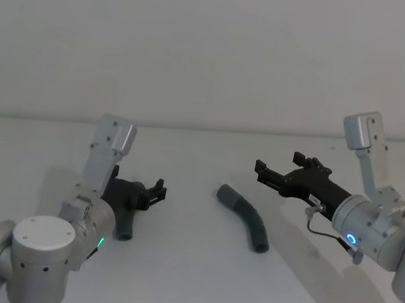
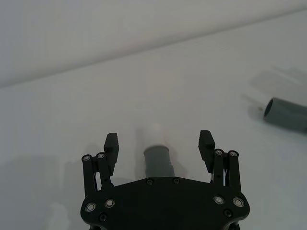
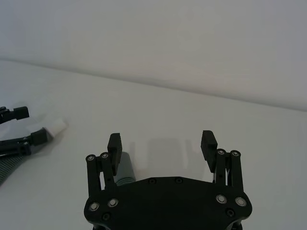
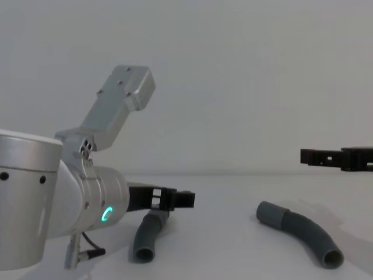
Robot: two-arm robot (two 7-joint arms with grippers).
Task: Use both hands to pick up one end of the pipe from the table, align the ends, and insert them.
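Observation:
The short dark grey pipe piece (image 1: 124, 228) lies on the white table (image 1: 192, 284) at the left. Its dark grey tip (image 2: 153, 133) points past my left gripper (image 1: 158, 192), which stands open low over it. In the left wrist view the short pipe piece (image 2: 157, 162) sits between the spread fingers (image 2: 111, 143) without touching them. The longer curved piece (image 1: 247, 220) lies mid-table, its collar mouth (image 4: 267, 212) facing left. My right gripper (image 1: 278, 166) hovers open above the table, right of that collar (image 3: 123, 167).
A plain pale wall stands behind the table's far edge. Bare table lies between the two pipe pieces and in front of them. The chest view shows the left arm's silver body (image 4: 52, 198) large at the left.

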